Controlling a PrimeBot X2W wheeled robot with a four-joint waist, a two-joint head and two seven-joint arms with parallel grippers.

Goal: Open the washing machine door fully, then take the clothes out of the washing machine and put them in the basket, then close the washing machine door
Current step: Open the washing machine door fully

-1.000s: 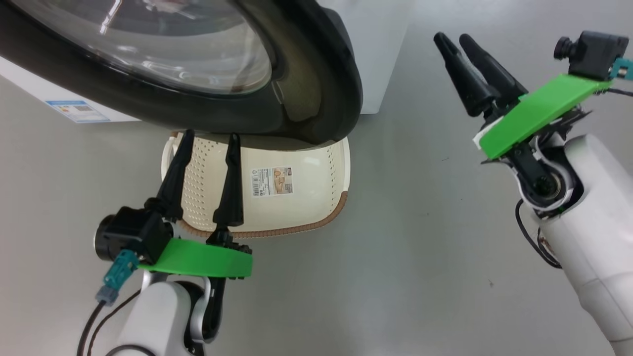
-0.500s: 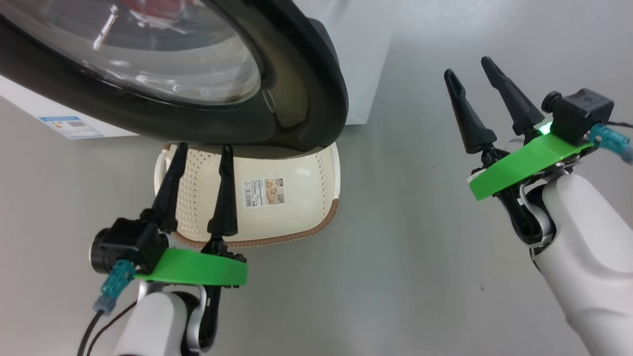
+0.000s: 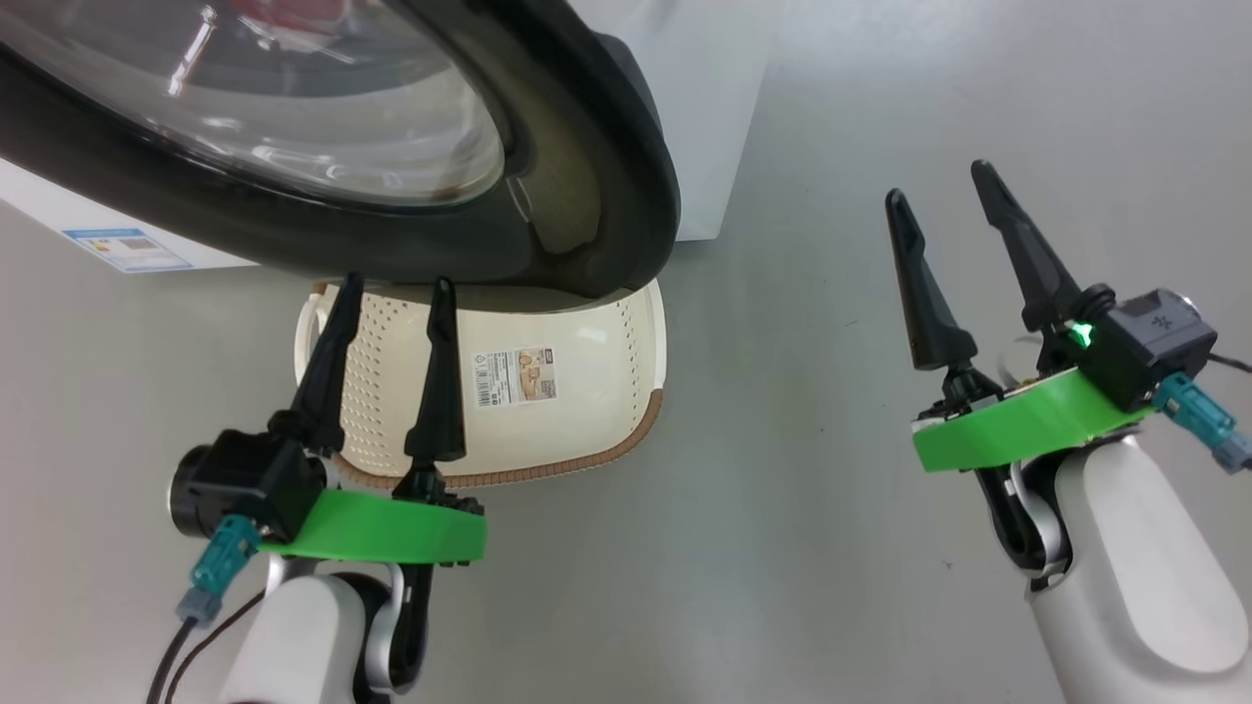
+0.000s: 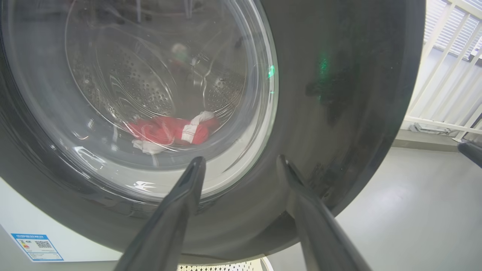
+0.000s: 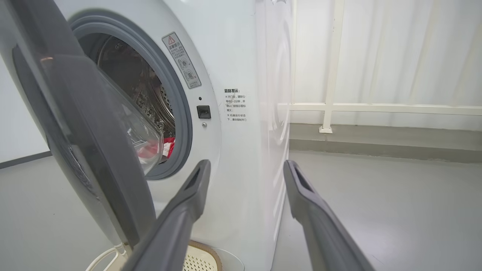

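Much of the washing machine door [image 3: 606, 176] is cut off above; its glossy black rim, ajar, hides the far side of the basket [image 3: 606, 372]. Red clothes [image 4: 165, 130] lie blurred behind its glass. Left gripper [image 3: 396, 282] and right gripper [image 3: 938, 181] stand wide, empty.

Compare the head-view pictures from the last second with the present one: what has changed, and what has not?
The right gripper drew back toward the robot, lower in the head view, and its wrist rolled level; nothing was taken or released. The camera shifted slightly. The left gripper, open by the basket, and the part-open washing machine door stayed put.
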